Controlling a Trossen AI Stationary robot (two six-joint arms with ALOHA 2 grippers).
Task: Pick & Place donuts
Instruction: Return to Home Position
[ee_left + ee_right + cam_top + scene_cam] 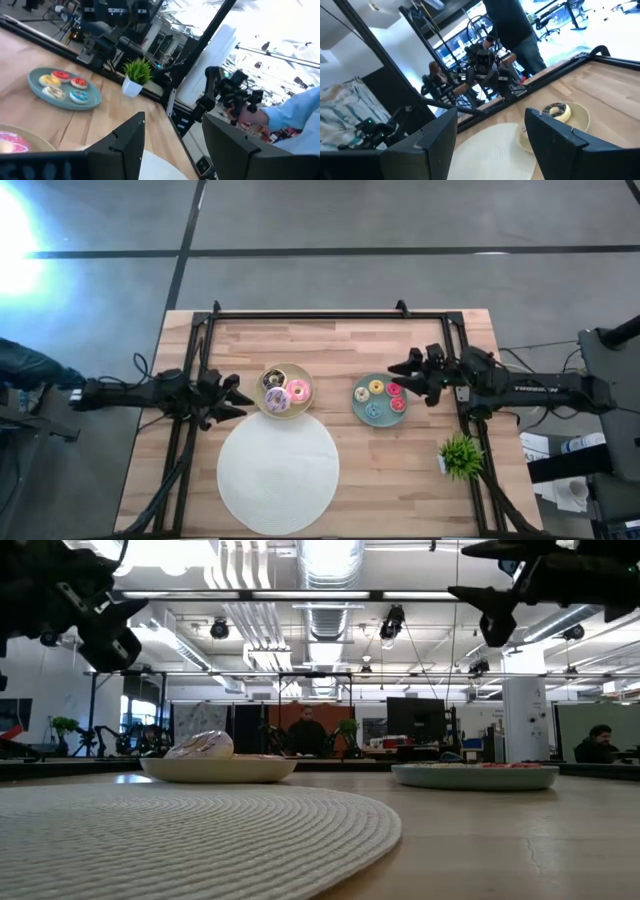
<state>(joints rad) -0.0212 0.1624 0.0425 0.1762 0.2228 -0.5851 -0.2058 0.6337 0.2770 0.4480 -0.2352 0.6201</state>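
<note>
Several small donuts lie on two plates. The beige plate [268,409] holds a pink donut [297,392], a light purple one [277,400] and a dark brown one [272,378]. The teal plate [357,410] carries an orange donut [376,387], two red ones [394,390] and others. My left gripper [236,397] hovers open just left of the beige plate, raised above the table [100,625]. My right gripper [403,372] hovers open over the teal plate's right rim, also raised [497,615]. The right wrist view shows the dark donut [556,110]; the left wrist view shows the teal plate [35,86].
A large white round mat [278,465] lies at the near middle of the table, in front of both plates. A small potted plant [460,452] stands near the right edge. A black frame [330,313] runs around the table. People are in the room behind.
</note>
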